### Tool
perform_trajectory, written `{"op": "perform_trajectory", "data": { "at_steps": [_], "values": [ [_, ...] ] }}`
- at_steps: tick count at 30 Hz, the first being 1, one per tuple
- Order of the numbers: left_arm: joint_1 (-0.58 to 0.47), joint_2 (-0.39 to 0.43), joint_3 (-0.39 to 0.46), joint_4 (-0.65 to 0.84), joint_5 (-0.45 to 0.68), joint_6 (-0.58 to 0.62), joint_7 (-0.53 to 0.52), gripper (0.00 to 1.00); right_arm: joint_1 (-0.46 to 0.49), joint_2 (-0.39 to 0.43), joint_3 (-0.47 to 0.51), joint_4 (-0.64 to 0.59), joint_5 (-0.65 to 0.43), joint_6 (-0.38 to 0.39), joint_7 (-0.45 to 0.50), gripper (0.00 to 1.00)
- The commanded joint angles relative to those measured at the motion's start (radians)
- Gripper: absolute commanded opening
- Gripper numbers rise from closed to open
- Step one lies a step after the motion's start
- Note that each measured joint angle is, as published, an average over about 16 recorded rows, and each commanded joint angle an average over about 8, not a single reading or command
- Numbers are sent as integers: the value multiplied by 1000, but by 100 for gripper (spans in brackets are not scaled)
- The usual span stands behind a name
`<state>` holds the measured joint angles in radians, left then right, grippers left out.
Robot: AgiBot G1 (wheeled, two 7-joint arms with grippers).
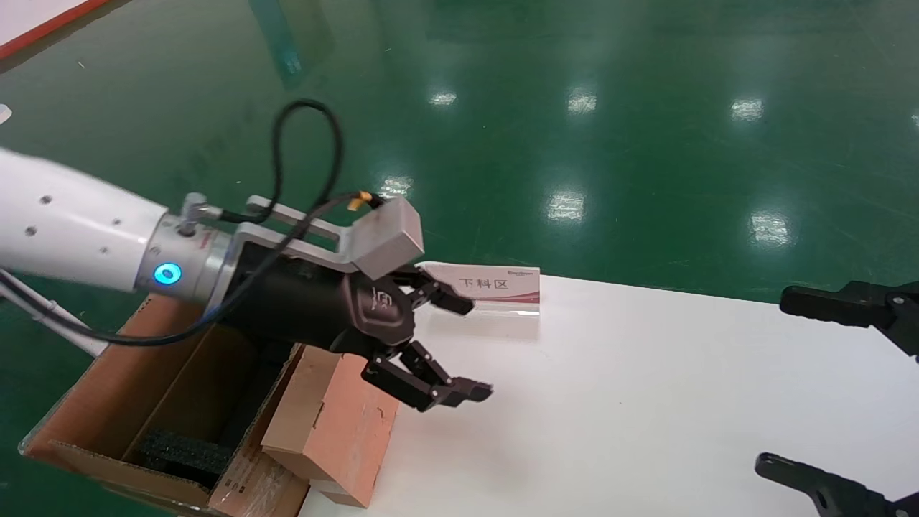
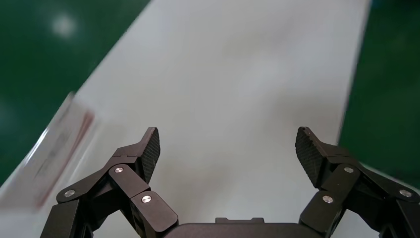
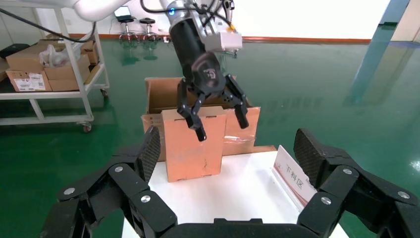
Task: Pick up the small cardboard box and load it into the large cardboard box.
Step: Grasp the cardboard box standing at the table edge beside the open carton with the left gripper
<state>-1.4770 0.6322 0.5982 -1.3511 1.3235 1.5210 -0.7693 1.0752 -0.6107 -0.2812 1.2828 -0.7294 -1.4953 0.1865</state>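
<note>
Showing the left gripper (image 1: 467, 348) above the near-left end of the white table (image 1: 646, 402), fingers spread wide and holding nothing, pointed out over the bare tabletop. Just below and behind it, the small cardboard box (image 1: 334, 424) stands at the table's end, leaning or pressed against the large cardboard box (image 1: 129, 402); whether its base rests fully on the table cannot be told. The large carton sits beside the table end with flaps upright, black foam (image 1: 183, 449) visible inside. By judgement, the open fingers suit an approach for grasping, since the small carton is not yet held. A white placard with red print (image 1: 495, 287) stands along the table's far edge, clear of the work. The right gripper (image 3: 225, 148) waits at the opposite end, fingers likewise spread and empty, apparently parked so the left arm works alone
</note>
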Motion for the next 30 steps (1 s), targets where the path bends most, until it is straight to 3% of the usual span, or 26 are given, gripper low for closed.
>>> {"op": "perform_trajectory", "data": {
  "at_steps": [1,7,15,30],
  "values": [
    [-70,23,37,0,75,37,-68,100,0,0,0,0,0,0,0,100],
    [-230,83,248,7,194,69,-273,100,0,0,-1,0,0,0,0,100],
    [-421,117,518,5,237,66,-522,100,0,0,-1,0,1,1,-1,100],
    [-692,139,893,-5,219,56,-763,100,1,1,-2,0,2,1,-1,100]
  ]
}}
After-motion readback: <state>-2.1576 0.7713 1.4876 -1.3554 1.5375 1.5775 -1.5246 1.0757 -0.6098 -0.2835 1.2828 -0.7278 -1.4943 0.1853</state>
